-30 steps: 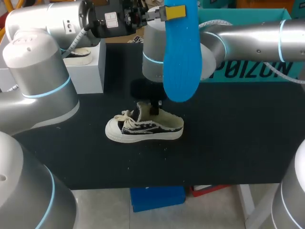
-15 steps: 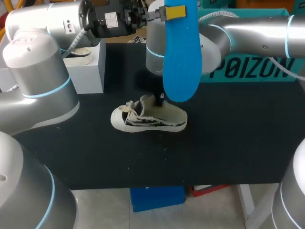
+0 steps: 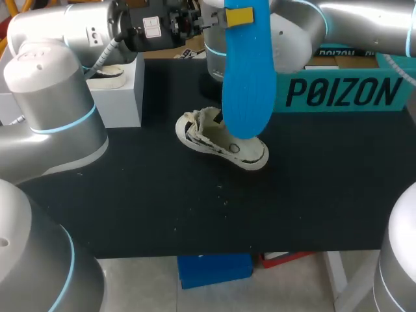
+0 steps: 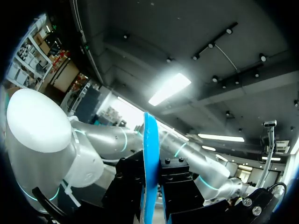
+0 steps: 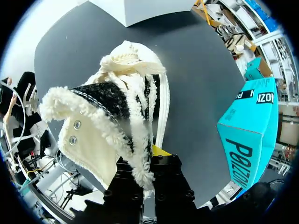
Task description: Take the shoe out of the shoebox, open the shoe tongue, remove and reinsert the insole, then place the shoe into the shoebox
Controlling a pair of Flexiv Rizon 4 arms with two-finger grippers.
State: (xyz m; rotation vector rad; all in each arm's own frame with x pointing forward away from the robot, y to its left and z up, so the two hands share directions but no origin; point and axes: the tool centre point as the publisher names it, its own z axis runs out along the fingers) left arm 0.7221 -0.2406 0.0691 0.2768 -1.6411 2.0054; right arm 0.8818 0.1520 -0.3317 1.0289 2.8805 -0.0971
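Note:
A long blue insole (image 3: 246, 78) hangs upright over the back middle of the table, with my left gripper (image 3: 224, 16) shut on its upper end. In the left wrist view the insole (image 4: 150, 158) stands edge-on between the black fingers. Below it the cream and black shoe (image 3: 221, 140) is tilted, heel towards the front right. My right gripper (image 5: 142, 161) is shut on the shoe's (image 5: 117, 116) fuzzy collar edge and holds it over the black table; in the head view the insole hides this gripper. The teal shoebox (image 3: 344, 91) stands at the back right.
A white box (image 3: 120, 91) with a second shoe (image 3: 107, 75) on it stands at the back left. My right arm (image 3: 292, 32) crosses above the shoebox. The black tabletop (image 3: 195, 208) runs to the front edge.
My right arm has carried the shoe back and to the right, turning and tilting it. The left arm and the insole have stayed where they were.

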